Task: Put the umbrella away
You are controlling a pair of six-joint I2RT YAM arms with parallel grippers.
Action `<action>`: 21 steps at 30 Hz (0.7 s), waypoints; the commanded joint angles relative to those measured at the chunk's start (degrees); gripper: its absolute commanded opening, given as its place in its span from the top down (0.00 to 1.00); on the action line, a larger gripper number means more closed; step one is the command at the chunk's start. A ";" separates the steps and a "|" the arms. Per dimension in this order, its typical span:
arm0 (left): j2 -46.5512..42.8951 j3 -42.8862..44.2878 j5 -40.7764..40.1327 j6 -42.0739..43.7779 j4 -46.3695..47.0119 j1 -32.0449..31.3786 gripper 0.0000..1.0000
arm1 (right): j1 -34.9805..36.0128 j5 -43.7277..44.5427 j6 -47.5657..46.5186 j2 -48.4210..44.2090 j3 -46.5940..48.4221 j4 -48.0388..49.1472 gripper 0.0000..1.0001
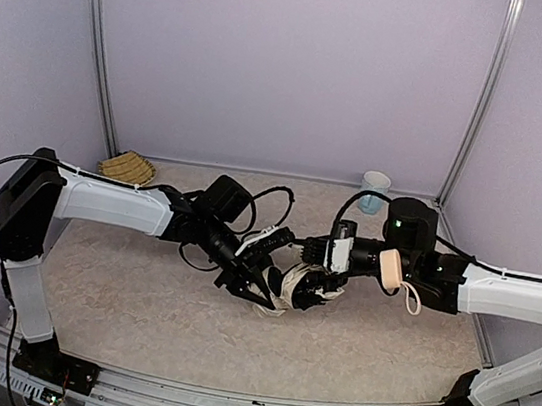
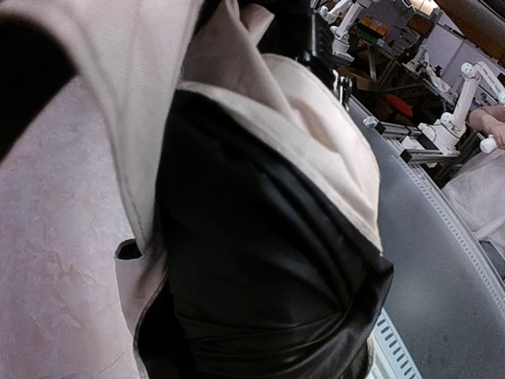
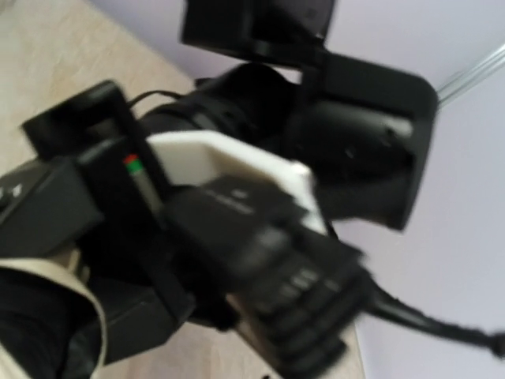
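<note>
The umbrella's cream canopy point(image 1: 295, 285) is bunched at the table's middle, between my two grippers. Its tan handle point(image 1: 390, 268) with the loop strap point(image 1: 411, 301) sticks out to the right, over my right forearm. My left gripper point(image 1: 256, 292) reaches in from the left, its tips at the canopy's left edge and seemingly shut on the fabric. In the left wrist view the cream fabric point(image 2: 260, 103) and its black lining point(image 2: 252, 260) fill the frame and hide the fingers. My right gripper point(image 1: 316, 275) is just above the canopy. The right wrist view is blurred; fabric point(image 3: 47, 316) shows at its lower left.
A woven straw basket point(image 1: 127, 167) lies at the back left by the wall. A pale blue cup point(image 1: 375, 190) stands at the back right corner. Black cables point(image 1: 271, 203) loop over the table behind the grippers. Metal frame posts stand at both back corners.
</note>
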 commanded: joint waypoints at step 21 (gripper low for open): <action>4.83 -9.86 -51.02 5.75 17.07 -1.15 0.98 | 7.45 9.08 -11.77 26.59 -8.12 33.91 1.00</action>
